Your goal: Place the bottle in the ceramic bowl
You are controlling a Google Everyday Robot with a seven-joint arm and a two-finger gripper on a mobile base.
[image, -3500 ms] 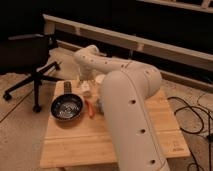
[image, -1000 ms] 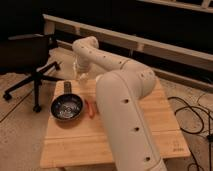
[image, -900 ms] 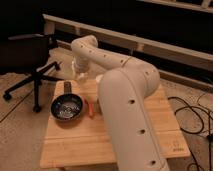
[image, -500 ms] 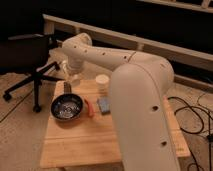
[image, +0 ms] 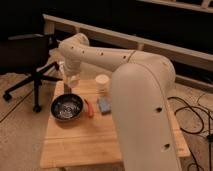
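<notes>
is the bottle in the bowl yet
Out. The ceramic bowl shows only its speckled inside; the bottle appears held in the shut gripper, which hangs above the bowl's far rim.

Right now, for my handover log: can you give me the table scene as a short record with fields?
gripper: shut on the bottle, hanging just above the bowl's far rim
bottle: whitish, held off the table, not yet in the bowl
ceramic bowl: dark, on the table's left part
white cup: upright, behind the blue block
blue block: lying right of the bowl
orange item: thin, between bowl and block
wooden table: bears all but the bottle
</notes>
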